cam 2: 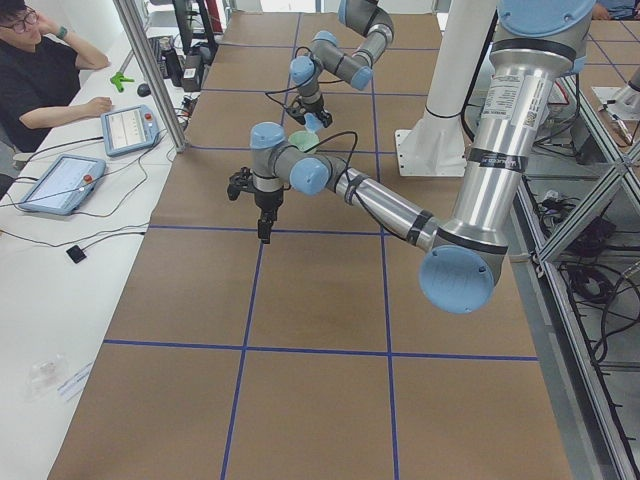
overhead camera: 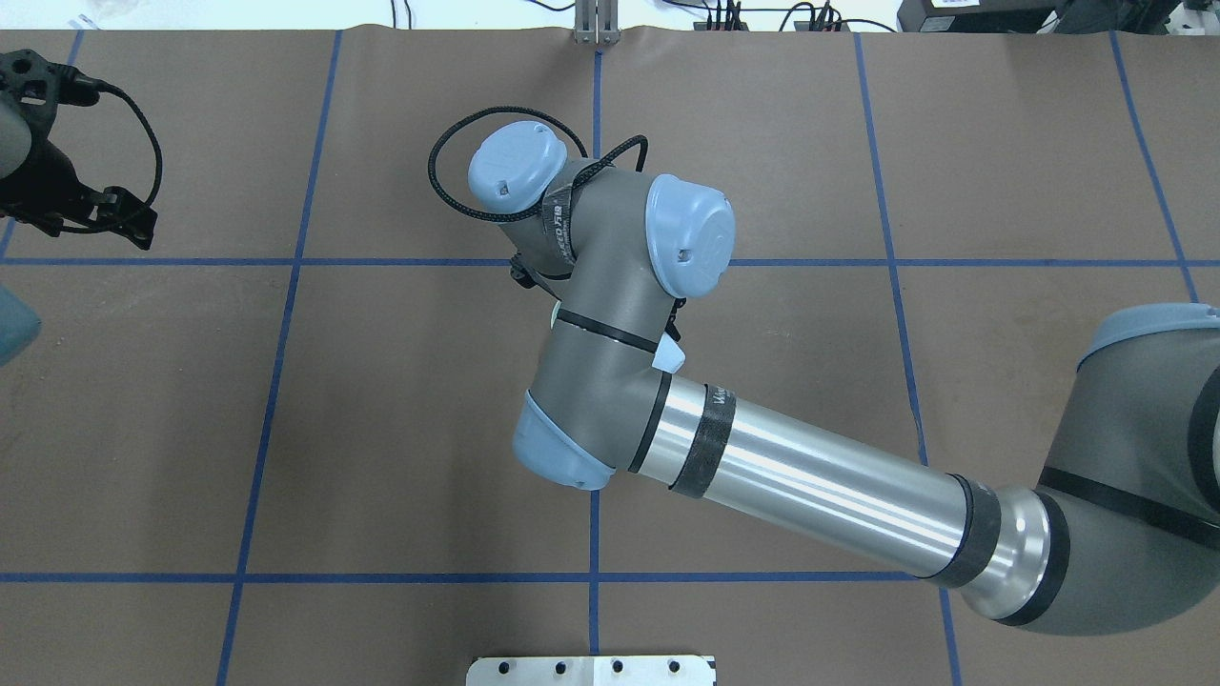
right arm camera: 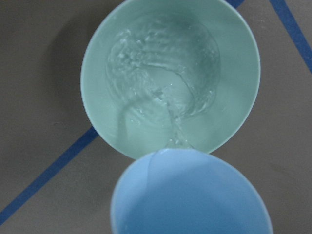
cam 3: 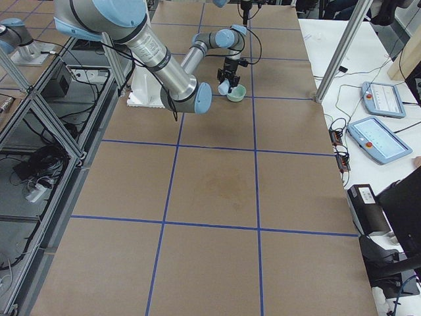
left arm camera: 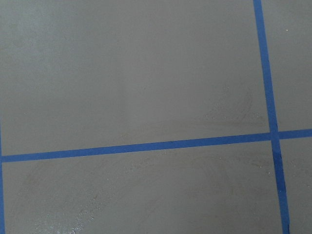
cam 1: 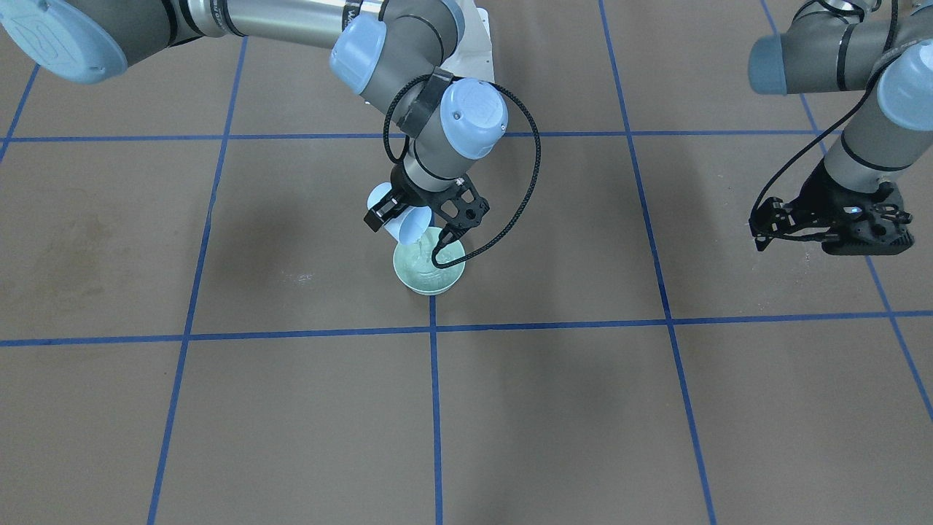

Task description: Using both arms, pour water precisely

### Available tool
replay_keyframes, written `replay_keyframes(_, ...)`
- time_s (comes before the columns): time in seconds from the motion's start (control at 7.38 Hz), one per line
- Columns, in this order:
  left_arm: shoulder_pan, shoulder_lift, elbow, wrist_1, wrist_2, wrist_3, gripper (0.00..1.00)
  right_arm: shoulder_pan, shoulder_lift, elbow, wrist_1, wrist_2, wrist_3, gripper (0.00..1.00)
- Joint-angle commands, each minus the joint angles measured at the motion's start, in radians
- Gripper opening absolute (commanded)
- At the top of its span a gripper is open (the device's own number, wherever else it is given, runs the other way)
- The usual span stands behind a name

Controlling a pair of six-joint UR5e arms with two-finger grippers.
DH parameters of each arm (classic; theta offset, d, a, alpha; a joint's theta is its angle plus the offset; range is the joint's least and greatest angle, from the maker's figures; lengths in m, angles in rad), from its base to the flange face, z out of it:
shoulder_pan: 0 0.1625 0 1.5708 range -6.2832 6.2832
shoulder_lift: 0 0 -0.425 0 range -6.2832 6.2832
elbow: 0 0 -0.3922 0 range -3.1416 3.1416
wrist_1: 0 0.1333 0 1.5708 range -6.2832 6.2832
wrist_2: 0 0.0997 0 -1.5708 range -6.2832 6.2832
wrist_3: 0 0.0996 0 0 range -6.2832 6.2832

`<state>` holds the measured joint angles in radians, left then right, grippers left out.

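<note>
My right gripper (cam 1: pixel 412 226) is shut on a light blue cup (cam 1: pixel 407 224) and tilts it over a pale green bowl (cam 1: pixel 426 286) on the brown table. In the right wrist view the cup's rim (right arm camera: pixel 190 195) is at the bottom. A thin stream of water (right arm camera: pixel 176 131) runs from it into the bowl (right arm camera: pixel 97 112), where rippling water (right arm camera: pixel 161 83) pools. In the overhead view the right arm (overhead camera: pixel 610 314) hides cup and bowl. My left gripper (cam 1: pixel 759 235) hangs open and empty, far off to the side above bare table; it also shows in the overhead view (overhead camera: pixel 138 229).
Blue tape lines (cam 1: pixel 434 408) grid the table; the bowl sits near a crossing. The white pedestal base (overhead camera: pixel 591 670) is at the robot's edge. An operator (cam 2: pixel 40 70) and teach pendants (cam 2: pixel 125 128) are at a side bench.
</note>
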<state>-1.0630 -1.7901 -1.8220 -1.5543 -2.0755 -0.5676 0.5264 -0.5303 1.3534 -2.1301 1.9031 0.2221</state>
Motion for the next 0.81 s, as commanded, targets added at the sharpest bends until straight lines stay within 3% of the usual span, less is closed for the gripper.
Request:
replay_keyframes(0.0,0.000,-0.002,0.001,0.000,0.000,-0.003,1.00,0.006,-0.017,0.044,0.100,0.002,0.015,0.00)
replay_keyframes(0.14,0.002,-0.003,0.001,0.000,0.000,-0.005,1.00,0.009,-0.063,0.094,0.166,0.001,0.017,0.00)
replay_keyframes(0.41,0.002,-0.008,0.007,0.000,0.000,-0.009,1.00,0.029,-0.211,0.229,0.403,-0.007,0.080,0.00)
replay_keyframes(0.68,0.002,-0.011,0.004,0.000,0.000,-0.014,1.00,0.058,-0.344,0.347,0.714,-0.098,0.246,0.00)
